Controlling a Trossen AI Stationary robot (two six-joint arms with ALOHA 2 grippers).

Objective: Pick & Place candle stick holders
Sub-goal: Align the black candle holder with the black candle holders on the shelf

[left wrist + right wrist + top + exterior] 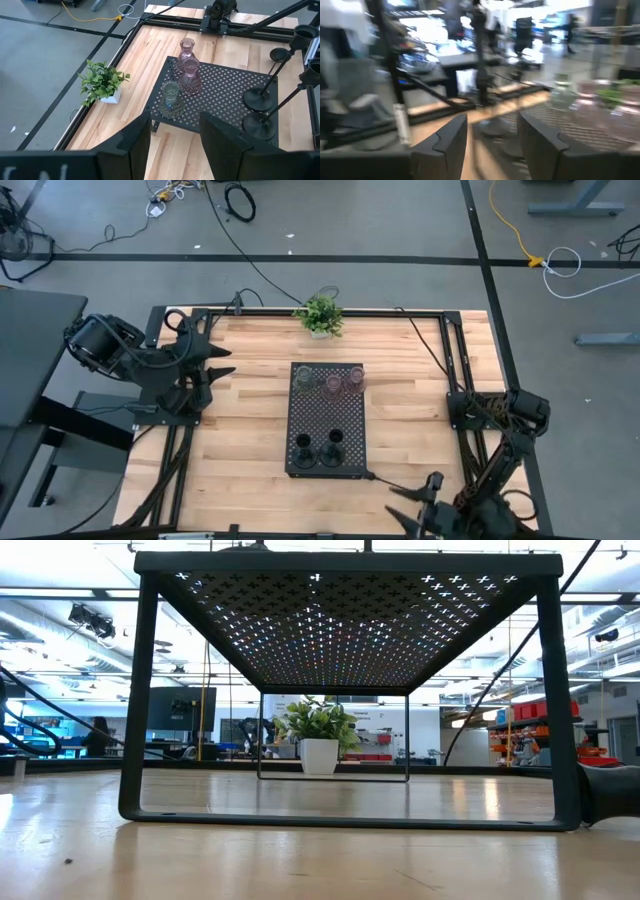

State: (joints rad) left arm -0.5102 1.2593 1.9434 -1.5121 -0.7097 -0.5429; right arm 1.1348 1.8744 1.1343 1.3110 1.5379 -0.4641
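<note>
Three glass cups stand by their bases on the far end of the black perforated tray (326,415): an olive-green one (305,378) (171,93) and two pinkish ones (331,383) (354,380) (189,75). Two black stemmed holders (303,448) (332,448) (259,98) stand on round bases at the tray's near end. My left gripper (216,363) (175,125) is open and empty at the table's far left, pointing toward the tray. My right gripper (410,506) (492,125) is open and empty at the near right edge.
The tray stands raised on legs (135,710) mid-table. A small green potted plant (320,316) (319,735) sits at the far edge behind it. Black frame rails (450,360) run along the table's sides. Bare wood lies to the left and right of the tray.
</note>
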